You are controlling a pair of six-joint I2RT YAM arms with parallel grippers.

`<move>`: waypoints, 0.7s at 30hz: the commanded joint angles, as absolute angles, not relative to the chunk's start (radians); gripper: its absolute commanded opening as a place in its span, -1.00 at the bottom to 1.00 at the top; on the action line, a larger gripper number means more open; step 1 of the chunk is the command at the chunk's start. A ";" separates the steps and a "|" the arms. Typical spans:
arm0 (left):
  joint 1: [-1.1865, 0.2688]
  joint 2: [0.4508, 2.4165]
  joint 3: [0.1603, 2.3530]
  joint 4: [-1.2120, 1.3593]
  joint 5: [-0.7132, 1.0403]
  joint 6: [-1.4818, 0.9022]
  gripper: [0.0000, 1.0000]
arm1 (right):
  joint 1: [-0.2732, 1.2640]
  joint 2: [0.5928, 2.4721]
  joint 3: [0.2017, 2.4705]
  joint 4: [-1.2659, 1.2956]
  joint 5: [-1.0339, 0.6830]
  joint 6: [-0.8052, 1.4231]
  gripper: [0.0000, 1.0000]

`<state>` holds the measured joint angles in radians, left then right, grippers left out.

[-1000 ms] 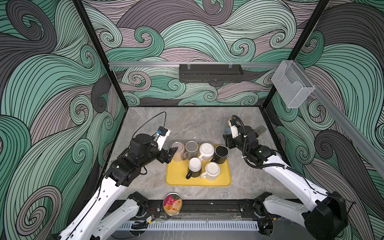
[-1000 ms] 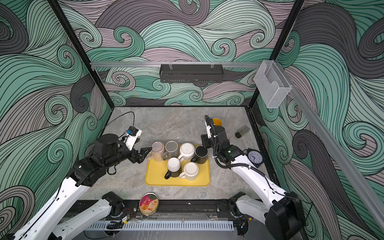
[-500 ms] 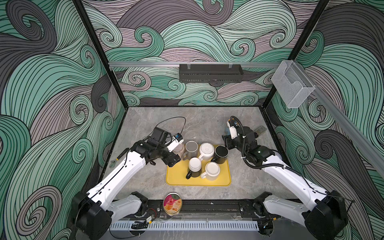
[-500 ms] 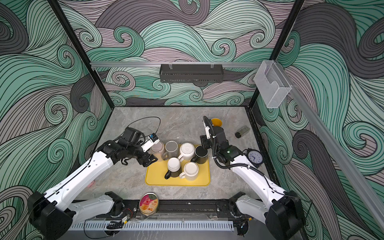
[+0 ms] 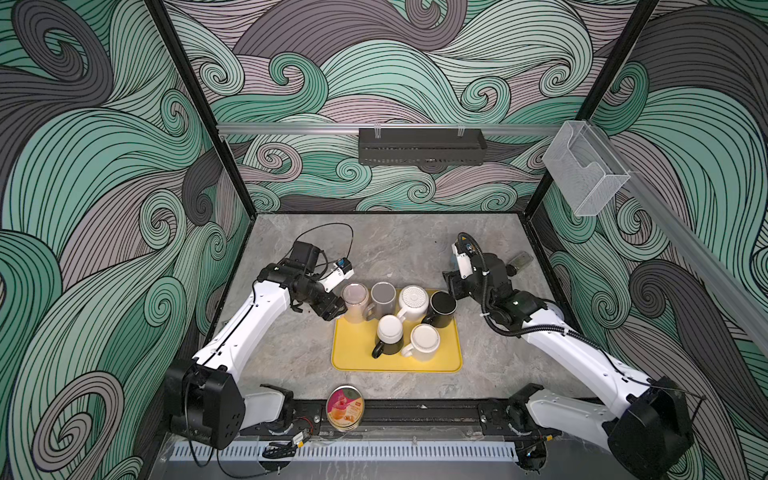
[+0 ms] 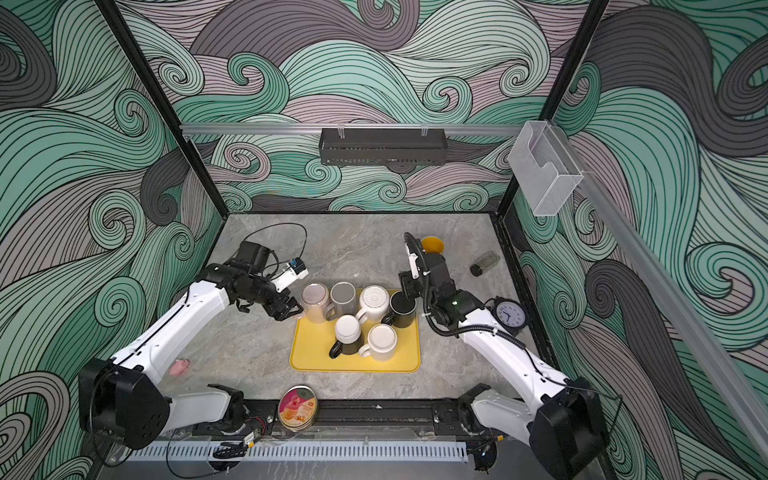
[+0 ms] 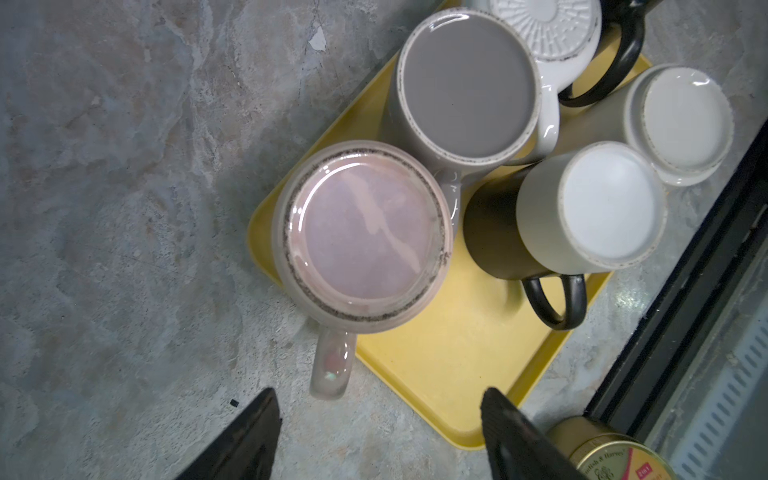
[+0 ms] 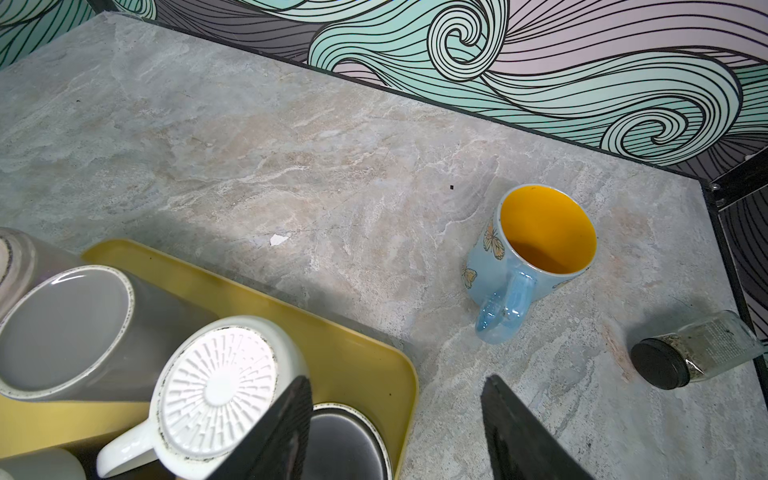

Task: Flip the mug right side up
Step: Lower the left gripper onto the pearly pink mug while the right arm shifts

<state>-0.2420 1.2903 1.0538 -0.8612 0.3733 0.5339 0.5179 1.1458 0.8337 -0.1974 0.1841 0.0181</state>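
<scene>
Seven mugs (image 5: 424, 341), one tray (image 5: 415, 365), one tin (image 5: 345, 407), one jar (image 6: 484, 264), one clock (image 6: 508, 313).

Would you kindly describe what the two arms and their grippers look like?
Both arms, left arm and right arm, have white shells with black joints and bulky black base housings. The left gripper and right gripper are black with flat, tapered fingers. A thin black cable loops over the left wrist; a ribbed black hose runs along the right arm.

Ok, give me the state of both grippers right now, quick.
Left gripper: open, holding nothing.
Right gripper: open, holding nothing.
</scene>
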 commanded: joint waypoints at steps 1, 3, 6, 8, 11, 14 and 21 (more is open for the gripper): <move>-0.231 1.307 1.050 -0.824 0.446 0.562 0.50 | 0.524 1.143 0.844 -0.185 0.198 0.009 0.32; -0.231 1.313 1.023 -0.789 0.438 0.566 0.48 | 0.524 1.143 0.847 -0.192 0.197 0.011 0.32; -0.230 1.331 0.999 -0.766 0.423 0.559 0.43 | 0.525 1.137 0.847 -0.199 0.201 0.012 0.32; -0.231 1.350 0.996 -0.758 0.407 0.546 0.40 | 0.524 1.132 0.845 -0.200 0.199 0.013 0.32; -0.231 1.376 0.993 -0.741 0.379 0.532 0.31 | 0.524 1.126 0.844 -0.201 0.198 0.014 0.32; -0.231 1.406 1.003 -0.733 0.351 0.514 0.22 | 0.525 1.120 0.839 -0.199 0.199 0.017 0.32; -0.233 1.515 1.051 -0.781 0.353 0.511 0.13 | 0.524 1.114 0.831 -0.198 0.196 0.020 0.32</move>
<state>-0.2367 1.4891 1.0126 -0.7559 0.3580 0.5152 0.5179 1.1339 0.8337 -0.1982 0.1841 0.0189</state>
